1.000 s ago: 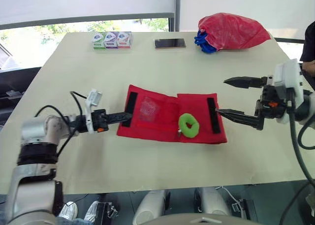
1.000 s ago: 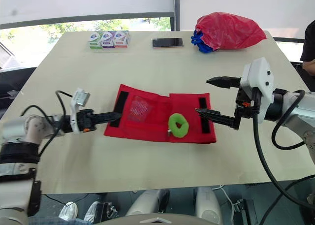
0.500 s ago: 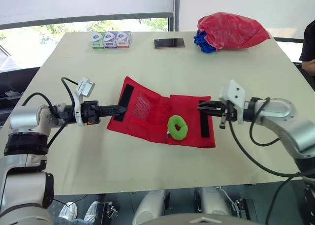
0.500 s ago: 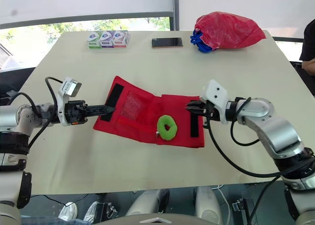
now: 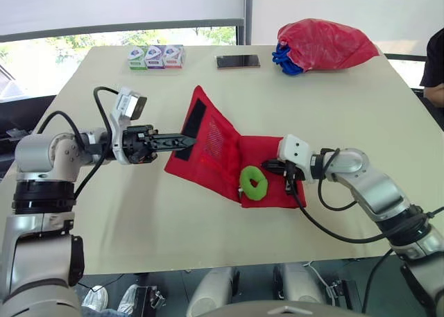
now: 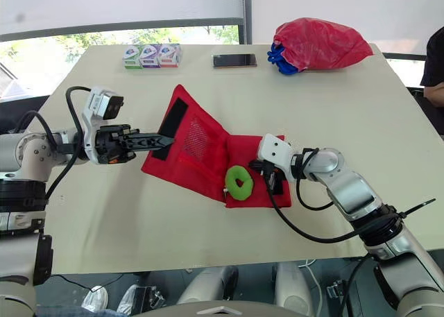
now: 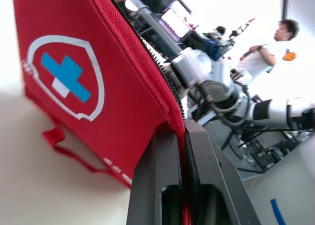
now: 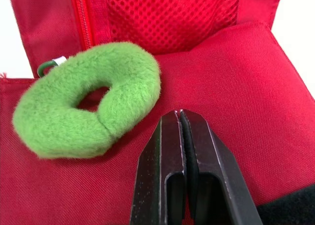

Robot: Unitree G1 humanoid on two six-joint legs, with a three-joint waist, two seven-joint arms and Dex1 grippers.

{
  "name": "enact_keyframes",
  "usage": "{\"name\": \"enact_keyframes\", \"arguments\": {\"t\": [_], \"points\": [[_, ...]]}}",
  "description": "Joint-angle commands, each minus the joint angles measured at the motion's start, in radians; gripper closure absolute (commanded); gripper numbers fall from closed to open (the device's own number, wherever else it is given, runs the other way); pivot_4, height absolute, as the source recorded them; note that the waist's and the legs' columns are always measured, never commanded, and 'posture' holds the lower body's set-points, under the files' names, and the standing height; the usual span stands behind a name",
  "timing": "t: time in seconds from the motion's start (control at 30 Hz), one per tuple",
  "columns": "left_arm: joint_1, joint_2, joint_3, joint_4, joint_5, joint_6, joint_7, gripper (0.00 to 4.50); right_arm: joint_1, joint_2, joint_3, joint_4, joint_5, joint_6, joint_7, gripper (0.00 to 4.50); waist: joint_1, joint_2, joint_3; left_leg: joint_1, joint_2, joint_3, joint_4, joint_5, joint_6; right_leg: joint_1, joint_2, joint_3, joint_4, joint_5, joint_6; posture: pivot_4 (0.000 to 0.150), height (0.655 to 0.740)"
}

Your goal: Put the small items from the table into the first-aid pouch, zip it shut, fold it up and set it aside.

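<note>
Pouch [image 5: 222, 154]: red woven fabric with a mesh pocket, open on the bench [image 5: 139, 213], left flap lifted.
Left fingers [image 7: 152, 185]: clamped on the flap's edge.
Right fingers [image 8: 157, 185]: pressed together, tips on the fabric beside the fuzzy green ring [image 5: 254, 182].

- The pouch [image 5: 222, 157] is red woven cloth, rough and matt.
- Its pocket [image 8: 172, 13] is thin red net with tiny holes.
- Its zip [image 8: 81, 16] is red with small teeth.
- Its strip [image 5: 193, 119] is black and fuzzy.
- The ring [image 5: 254, 183] is green, soft and fluffy.
- The surface [image 5: 208, 234] is pale, smooth and matt.
- The bag [image 5: 326, 43] is thin red plastic, crinkly and shiny.
- The phone [image 5: 239, 61] has a dark, glossy face.
- The boxes [image 5: 157, 56] look like printed card.
- The left gripper [image 7: 183, 131] and right gripper [image 8: 179, 114] have hard black fingers, smooth with a dull shine.
</note>
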Motion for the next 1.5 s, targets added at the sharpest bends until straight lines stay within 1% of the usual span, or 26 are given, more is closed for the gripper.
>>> {"name": "enact_keyframes", "arguments": {"t": [0.03,0.2,0.37,0.5,0.6,0.77,0.93,1.07,1.1,1.2,1.27,1.33,1.4,1.5], "points": [[-0.056,-0.054,0.024,-0.064,-0.072,0.000,0.000,4.50,0.028,0.002,0.029,0.054,-0.061,0.049,-0.014,4.42,0.000,-0.001,-0.001,0.000,0.000,0.000,0.000,0.000,0.000,0.000,0.000,0.000,0.000,0.000,0.000,0.150,0.7400],[-0.109,-0.205,-0.028,-0.077,-0.079,-0.003,0.046,4.50,0.027,0.032,0.014,0.076,-0.078,0.046,-0.023,4.42,-0.001,-0.002,-0.001,0.000,0.000,0.000,0.000,0.000,0.000,0.001,0.000,0.000,0.000,0.000,0.000,0.150,0.7400],[-0.126,-0.328,-0.076,-0.016,-0.045,-0.044,0.070,4.50,0.042,0.056,-0.029,0.076,-0.073,0.036,-0.050,4.42,-0.002,-0.002,-0.001,0.001,0.000,0.000,0.000,0.000,0.000,0.001,0.000,0.000,0.000,0.000,0.000,0.150,0.7400],[-0.133,-0.374,-0.111,0.066,-0.003,-0.092,0.043,4.50,0.058,0.093,-0.094,0.052,-0.046,0.035,-0.090,4.42,0.000,-0.002,-0.001,0.001,0.000,0.000,0.001,0.000,-0.001,0.001,0.000,0.000,0.000,0.000,-0.001,0.150,0.7400],[-0.148,-0.390,-0.129,0.123,0.029,-0.131,0.018,4.50,0.081,0.149,-0.190,-0.012,0.032,0.049,-0.126,4.42,0.000,-0.002,-0.001,0.000,0.000,0.000,0.001,0.001,-0.001,0.001,0.000,0.000,0.000,0.001,-0.001,0.150,0.7400],[-0.173,-0.415,-0.137,0.182,0.049,-0.161,-0.010,4.50,0.139,0.147,-0.303,-0.156,0.142,0.089,-0.114,4.42,0.004,-0.002,-0.001,-0.001,-0.001,-0.001,0.001,0.001,-0.001,0.000,-0.001,-0.001,-0.001,0.001,-0.001,0.150,0.7400],[-0.158,-0.455,-0.161,0.188,0.070,-0.178,-0.015,4.50,0.217,0.059,-0.435,-0.294,0.261,0.172,-0.081,4.42,0.003,-0.001,-0.001,-0.002,-0.001,-0.002,0.001,0.000,-0.001,0.000,-0.001,-0.001,-0.001,0.001,-0.001,0.150,0.7400],[-0.137,-0.494,-0.188,0.215,0.105,-0.196,0.006,4.50,0.328,-0.041,-0.625,-0.402,0.345,0.173,-0.052,4.42,0.006,-0.001,-0.001,-0.002,-0.001,-0.002,0.000,0.000,-0.001,0.001,-0.001,-0.001,-0.001,0.001,-0.001,0.150,0.7400],[-0.134,-0.500,-0.190,0.218,0.109,-0.198,0.008,4.50,0.346,-0.058,-0.649,-0.415,0.355,0.170,-0.048,4.42,0.005,-0.001,-0.001,-0.002,-0.001,-0.002,0.000,0.000,-0.001,0.001,-0.001,-0.001,-0.001,0.001,-0.001,0.150,0.7400],[-0.133,-0.530,-0.207,0.253,0.146,-0.211,0.042,4.50,0.430,-0.127,-0.759,-0.462,0.392,0.156,0.004,4.42,0.009,-0.001,-0.001,-0.002,-0.001,-0.001,0.000,0.000,-0.001,0.001,-0.001,0.000,-0.001,0.001,-0.001,0.150,0.7400],[-0.137,-0.560,-0.220,0.298,0.184,-0.246,0.074,4.50,0.512,-0.193,-0.865,-0.488,0.447,0.169,0.077,4.42,0.012,-0.001,-0.001,-0.001,-0.001,-0.001,0.000,0.000,0.000,0.002,-0.001,-0.001,-0.001,0.001,-0.001,0.150,0.7400],[-0.147,-0.591,-0.217,0.348,0.215,-0.282,0.109,4.50,0.561,-0.239,-0.951,-0.494,0.504,0.189,0.121,4.42,0.017,0.000,-0.001,0.000,-0.001,-0.001,0.000,0.000,0.000,0.004,-0.001,-0.001,-0.002,0.001,-0.001,0.150,0.7400],[-0.157,-0.613,-0.216,0.391,0.240,-0.310,0.124,4.50,0.597,-0.273,-1.008,-0.482,0.524,0.187,0.154,4.04,0.019,0.000,-0.001,0.000,-0.001,-0.001,0.001,0.000,0.000,0.004,-0.001,-0.001,-0.002,0.001,0.000,0.150,0.7400],[-0.171,-0.637,-0.221,0.437,0.268,-0.334,0.130,4.50,0.660,-0.317,-1.084,-0.437,0.509,0.156,0.223,2.80,0.023,0.000,-0.001,0.001,0.000,-0.001,0.001,0.000,0.000,0.005,-0.001,-0.001,-0.002,0.001,0.000,0.150,0.7400]]}}
